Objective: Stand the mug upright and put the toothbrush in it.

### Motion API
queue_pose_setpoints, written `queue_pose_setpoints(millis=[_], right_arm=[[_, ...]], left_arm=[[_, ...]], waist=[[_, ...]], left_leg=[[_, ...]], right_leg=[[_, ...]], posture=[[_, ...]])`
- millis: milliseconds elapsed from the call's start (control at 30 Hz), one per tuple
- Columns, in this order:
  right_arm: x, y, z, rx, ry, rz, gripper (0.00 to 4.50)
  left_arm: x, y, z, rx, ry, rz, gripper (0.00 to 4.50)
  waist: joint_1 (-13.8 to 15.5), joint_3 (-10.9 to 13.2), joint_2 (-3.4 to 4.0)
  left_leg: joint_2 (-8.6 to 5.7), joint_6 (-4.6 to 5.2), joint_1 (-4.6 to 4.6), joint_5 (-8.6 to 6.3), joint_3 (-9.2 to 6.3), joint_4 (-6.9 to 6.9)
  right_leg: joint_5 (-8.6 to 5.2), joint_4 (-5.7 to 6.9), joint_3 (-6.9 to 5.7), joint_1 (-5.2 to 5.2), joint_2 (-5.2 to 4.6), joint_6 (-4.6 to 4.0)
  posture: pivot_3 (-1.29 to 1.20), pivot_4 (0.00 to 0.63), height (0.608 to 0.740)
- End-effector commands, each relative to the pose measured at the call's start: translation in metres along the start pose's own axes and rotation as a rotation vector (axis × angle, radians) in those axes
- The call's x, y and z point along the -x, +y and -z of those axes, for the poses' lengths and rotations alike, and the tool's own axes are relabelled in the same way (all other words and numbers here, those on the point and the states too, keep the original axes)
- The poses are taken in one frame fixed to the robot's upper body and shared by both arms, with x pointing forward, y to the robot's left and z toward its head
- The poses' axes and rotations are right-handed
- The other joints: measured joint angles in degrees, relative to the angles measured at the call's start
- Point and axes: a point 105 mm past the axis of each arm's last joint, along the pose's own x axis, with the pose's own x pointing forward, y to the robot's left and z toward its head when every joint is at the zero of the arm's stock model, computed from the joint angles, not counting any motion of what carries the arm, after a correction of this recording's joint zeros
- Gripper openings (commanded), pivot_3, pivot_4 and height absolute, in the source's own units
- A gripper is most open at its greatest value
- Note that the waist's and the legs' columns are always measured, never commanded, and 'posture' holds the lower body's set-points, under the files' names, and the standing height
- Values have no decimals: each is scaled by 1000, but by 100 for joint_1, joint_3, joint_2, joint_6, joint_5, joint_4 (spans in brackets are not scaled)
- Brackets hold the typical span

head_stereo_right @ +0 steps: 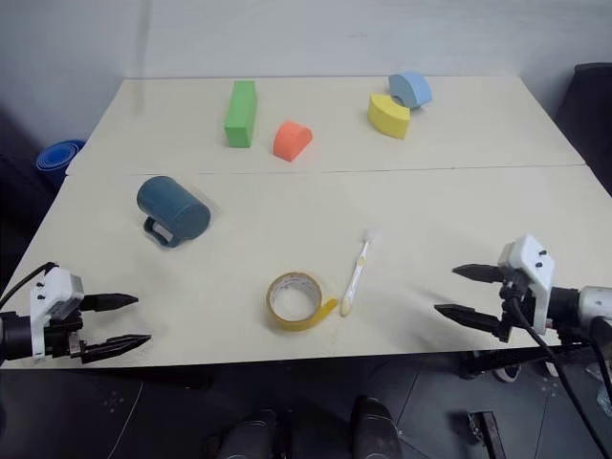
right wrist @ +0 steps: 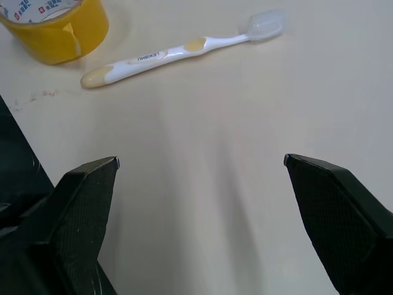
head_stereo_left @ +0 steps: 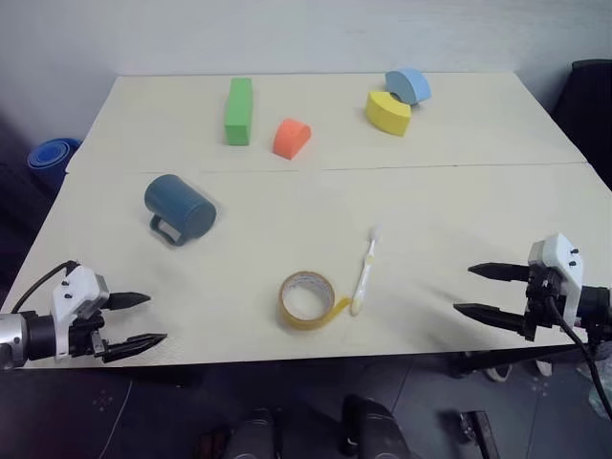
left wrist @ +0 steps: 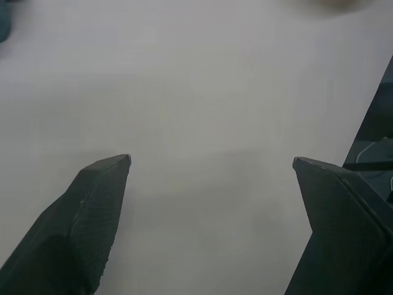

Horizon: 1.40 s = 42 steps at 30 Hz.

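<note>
Teal mug (head_stereo_left: pixel 180 207), yellow-white toothbrush (head_stereo_left: pixel 363 277), yellow tape roll (head_stereo_left: pixel 308 299).

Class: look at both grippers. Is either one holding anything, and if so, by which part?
Nothing is held. The left gripper and right gripper are open over the table; the mug lies tipped, the toothbrush flat.

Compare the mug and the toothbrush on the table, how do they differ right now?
The mug is dark teal, stout and round; the toothbrush is pale yellow and white, thin and long. The mug lies tipped on its side toward the robot's left, handle toward the near edge; the toothbrush lies flat near the middle, its handle end by the tape roll. Both rest on the table, neither held.
</note>
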Motion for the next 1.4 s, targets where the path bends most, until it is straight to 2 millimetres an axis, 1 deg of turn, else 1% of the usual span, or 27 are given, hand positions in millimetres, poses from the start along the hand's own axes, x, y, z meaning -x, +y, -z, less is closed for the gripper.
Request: queue_pose_setpoints(millis=[33, 233, 433, 500, 533, 600, 700, 733, 767, 800, 833, 867, 900, 933, 1000, 1067, 1167, 1300, 1400], right_arm=[[-3, 0, -6, 28, -23, -4, 4500], [-6, -4, -9, 45, -26, 2, 4500], [-8, -1, -9, 24, -18, -9, 4500], [-13, -1, -16, 22, -22, -10, 4500], [-17, 1, -23, 25, -29, -14, 4500], [-31, 11, -44, 51, -64, -53, 4500], [-52, 26, -66, 70, -94, -108, 4500], [-62, 33, -73, 68, -98, -128, 4500], [-76, 44, -80, 77, -101, -167, 4500], [-86, 51, -86, 85, -101, -194, 4500], [-92, 56, -89, 85, -94, -204, 4500], [-105, 61, -93, 80, -97, -215, 4500], [-112, 64, -97, 74, -97, -219, 4129], [-120, 67, -99, 67, -94, -219, 3883], [-136, 76, -101, 78, -71, -239, 3211], [-147, 80, -100, 87, -49, -244, 2582], [-161, 84, -96, 109, -2, -242, 2582], [-171, 95, -84, 131, 51, -286, 2582], [-183, 94, -72, 156, 96, -269, 2582]], left_arm=[[8, 8, -8, -42, -14, -45, 4491], [0, 9, -22, -67, -56, -54, 4491], [-2, 2, -30, -40, -107, -48, 4491], [-3, -2, -35, -41, -116, -21, 4491], [-4, -4, -38, -50, -120, -14, 4491], [-7, -13, -53, -55, -150, 42, 4491], [-11, -35, -74, -82, -173, 165, 4491], [-13, -43, -81, -105, -172, 212, 4491], [-16, -53, -90, -139, -168, 272, 4491], [-17, -60, -96, -160, -163, 310, 4491], [-18, -65, -99, -175, -162, 337, 4491], [-19, -68, -104, -196, -162, 362, 4491], [-20, -69, -107, -208, -162, 375, 4500], [-20, -71, -110, -221, -164, 389, 4500], [-21, -70, -114, -247, -160, 410, 4500], [-22, -69, -116, -266, -153, 419, 4500], [-24, -66, -118, -291, -146, 429, 4500], [-28, -65, -121, -308, -155, 440, 4500], [-31, -64, -123, -317, -166, 438, 4500]], waist=[[9, 0, 0], [5, 0, 0], [2, 0, 0], [2, 0, 0], [0, 0, 0], [-11, 0, 1], [-14, 1, 1], [-12, 0, 1], [-13, 0, 1], [-14, 0, 1], [-7, 1, 1], [-3, 1, 3], [-8, 2, 3], [-9, 1, 3], [-5, 2, 3], [-8, 1, 2], [-16, 1, 3], [-18, 1, 2], [-32, 1, 2]], left_leg=[[0, 0, 0, 0, 0, 0], [0, 0, -1, 0, -3, -1], [1, 0, 0, 0, -2, -1], [1, 0, 0, 0, -2, 0], [1, 0, 0, 0, -1, 1], [1, 0, 1, 0, 0, 2], [7, -2, 0, 0, -4, 3], [8, -4, 0, -2, -6, 3], [8, -8, 0, -4, -7, 2], [8, -9, 0, -4, -8, 3], [8, -9, -4, -4, -8, 3], [6, -9, -7, -4, -7, 2], [5, -9, -7, -4, -7, 2], [5, -10, -9, -4, -5, 3], [2, -10, -15, -4, 1, 3], [1, -10, -17, -4, 2, 3], [0, -10, -20, -4, 10, 3], [0, -10, -21, -3, 16, 2], [0, -10, -23, -3, 20, 3]], right_leg=[[0, 0, 0, 0, 0, 0], [0, 3, -2, -1, 0, 0], [0, 7, -3, -1, 0, 0], [0, 7, -3, -1, 0, 0], [0, 7, -2, -1, 0, 0], [0, 7, -1, -1, 0, 0], [0, 16, 3, -9, 1, 0], [0, 19, 2, -10, 1, 0], [0, 24, 0, -11, 1, 0], [0, 25, 0, -12, 1, 0], [0, 26, 2, -18, 2, 0], [0, 27, 2, -20, 2, 0], [0, 32, 1, -22, 2, 0], [0, 34, 1, -25, 4, 0], [0, 38, 3, -36, 4, 0], [0, 43, 2, -39, 5, 0], [0, 44, 3, -47, 5, 0], [0, 45, 2, -51, 6, 0], [0, 45, 3, -54, 6, 0]], posture=[[0, 150, 740], [0, 150, 740], [0, 150, 740], [0, 150, 740], [0, 150, 740], [0, 150, 740], [0, 150, 740], [0, 150, 740], [0, 150, 740], [0, 150, 740], [0, 150, 740], [0, 150, 740], [0, 150, 740], [0, 150, 740], [0, 150, 740], [0, 150, 740], [0, 150, 740], [0, 150, 740], [0, 150, 740]])
